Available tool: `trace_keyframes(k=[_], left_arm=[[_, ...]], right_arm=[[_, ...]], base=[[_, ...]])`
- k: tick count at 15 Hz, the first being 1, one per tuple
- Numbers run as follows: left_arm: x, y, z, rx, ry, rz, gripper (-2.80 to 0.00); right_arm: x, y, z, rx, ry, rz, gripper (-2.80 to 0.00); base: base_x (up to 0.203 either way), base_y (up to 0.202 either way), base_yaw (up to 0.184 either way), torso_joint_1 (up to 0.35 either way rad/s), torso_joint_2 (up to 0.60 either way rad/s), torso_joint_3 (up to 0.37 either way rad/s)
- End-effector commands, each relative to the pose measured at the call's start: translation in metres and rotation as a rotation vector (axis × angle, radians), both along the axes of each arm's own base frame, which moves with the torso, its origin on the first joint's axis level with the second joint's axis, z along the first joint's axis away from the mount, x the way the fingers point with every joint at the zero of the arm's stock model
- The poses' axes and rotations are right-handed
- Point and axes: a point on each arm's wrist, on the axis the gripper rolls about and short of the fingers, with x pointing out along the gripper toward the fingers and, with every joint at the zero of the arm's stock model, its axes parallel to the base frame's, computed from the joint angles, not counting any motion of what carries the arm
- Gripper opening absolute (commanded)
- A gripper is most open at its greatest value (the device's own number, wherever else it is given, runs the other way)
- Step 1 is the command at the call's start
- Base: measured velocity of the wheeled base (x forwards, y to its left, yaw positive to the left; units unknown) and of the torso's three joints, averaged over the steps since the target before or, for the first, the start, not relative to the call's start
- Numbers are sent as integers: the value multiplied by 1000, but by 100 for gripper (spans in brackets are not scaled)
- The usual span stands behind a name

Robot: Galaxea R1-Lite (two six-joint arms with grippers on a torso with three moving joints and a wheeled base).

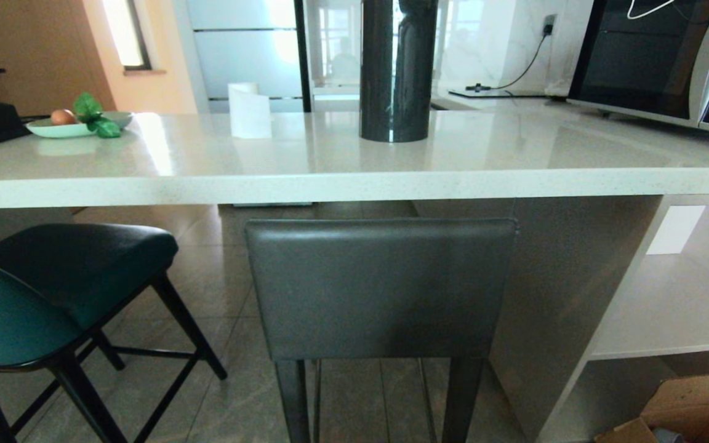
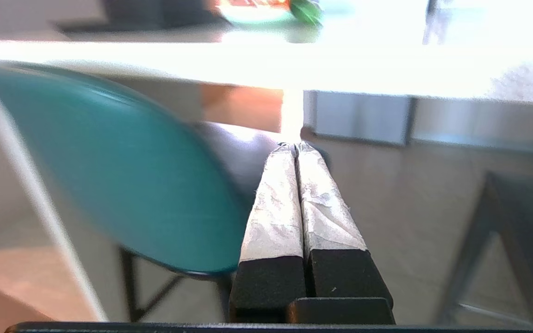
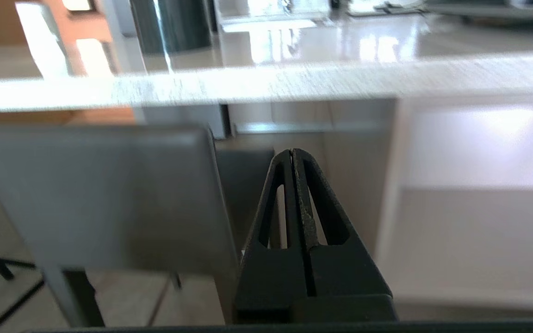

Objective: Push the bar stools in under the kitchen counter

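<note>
Closed right tool [image 3: 293,152] hovers beside the grey stool's back [image 3: 104,194]; closed left tool [image 2: 297,147] beside the teal stool [image 2: 123,180].

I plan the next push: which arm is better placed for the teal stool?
Left. The left gripper, shut, points beside the teal stool; the right gripper, shut, faces the dark grey stool.

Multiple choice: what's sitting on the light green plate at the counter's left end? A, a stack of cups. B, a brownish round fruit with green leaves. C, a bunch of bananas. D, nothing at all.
B: in the head view the plate on the kitchen counter holds a round brownish fruit beside green leaves.
</note>
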Motion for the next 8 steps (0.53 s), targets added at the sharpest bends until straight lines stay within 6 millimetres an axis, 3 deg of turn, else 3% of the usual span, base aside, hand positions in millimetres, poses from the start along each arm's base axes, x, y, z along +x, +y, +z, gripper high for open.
trace_keyframes(k=[1, 3, 5, 8], left_arm=[[-44, 10, 11, 15, -133, 54, -280], [-76, 12, 2, 45, -149, 49, -280], [-102, 13, -20, 59, -108, 29, -280], [-129, 8, -53, 110, -63, -165, -280]], right_arm=[[-47, -2, -6, -6, -46, -25, -280], [-75, -1, -21, -30, -77, -6, -280], [-95, 0, -45, -39, -33, 0, -280], [-94, 1, -72, -64, 58, 23, -280]], base=[[0, 0, 0, 0, 0, 0], [0, 0, 0, 0, 0, 0], [0, 0, 0, 0, 0, 0], [0, 0, 0, 0, 0, 0]])
